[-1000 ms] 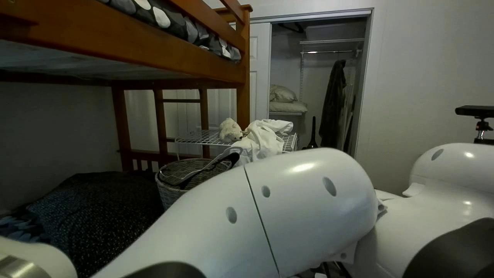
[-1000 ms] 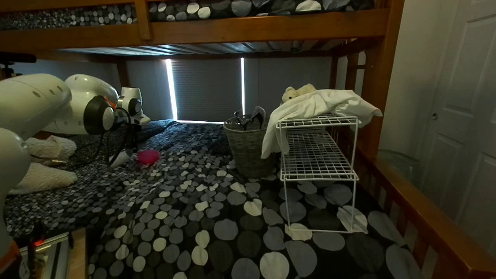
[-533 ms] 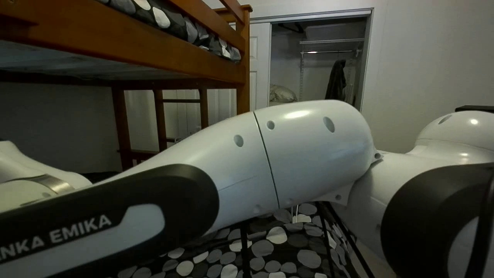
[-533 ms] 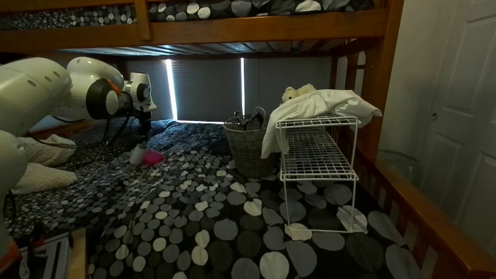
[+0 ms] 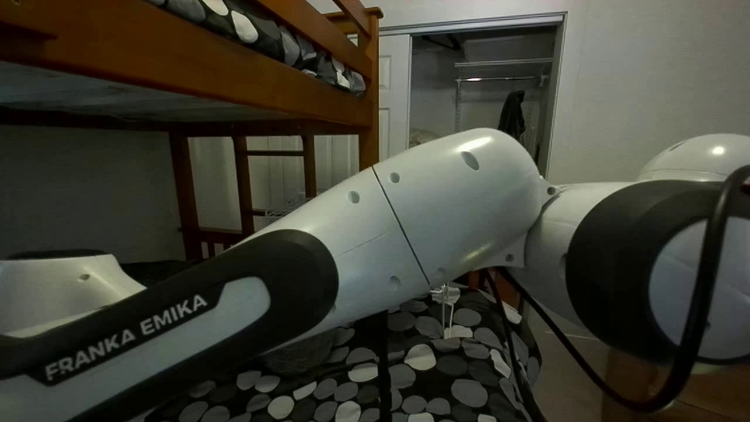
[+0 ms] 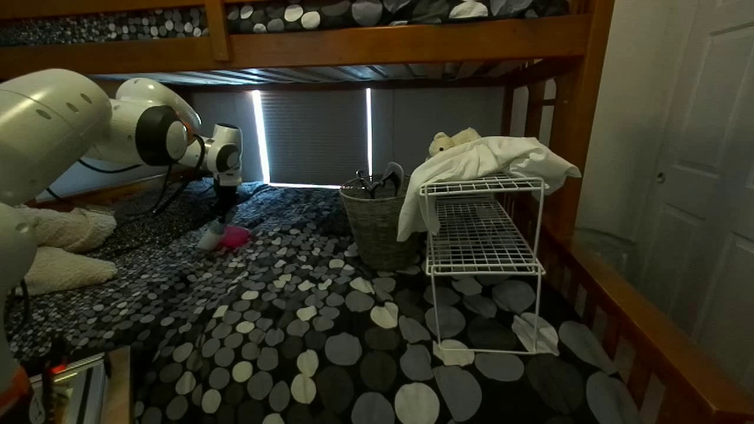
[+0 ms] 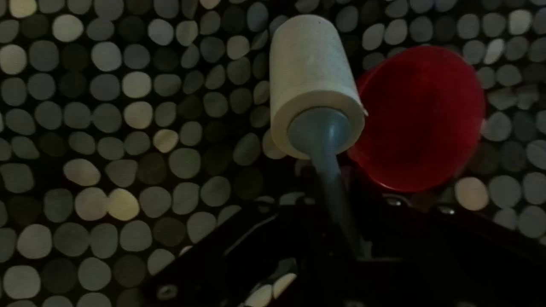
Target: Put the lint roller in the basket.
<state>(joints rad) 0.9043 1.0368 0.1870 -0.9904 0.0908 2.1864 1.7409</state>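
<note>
A: What has the gripper (image 7: 339, 204) got?

B: The lint roller (image 7: 313, 76). The fingers look clamped on its thin grey handle, with the paper roll tilted, pointing down and away.

A: Is it lifted?

B: I can't tell whether the roll's low end touches the spotted cover (image 6: 283, 288).

A: And that pink cup (image 7: 422, 119)?

B: Just beside the roll; whether they touch isn't plain either. I'd raise straight up before any sideways travel, or the cup may get nudged.

A: So the grasp looks made, and the lift is the step in hand.

B: That's my reading. Then comes the carry: the basket (image 6: 377, 229) stands upright, well apart from the roller, across the cover.

A: Anything at its mouth?

B: Hangers (image 6: 394, 172) poke above the rim. Best to come in high and lower the roller beside them before letting go.

A: And beyond?

B: The wire rack (image 6: 484, 272), its white cloth (image 6: 483, 156) draped down just beside the basket. I'd stop short of that.
</note>
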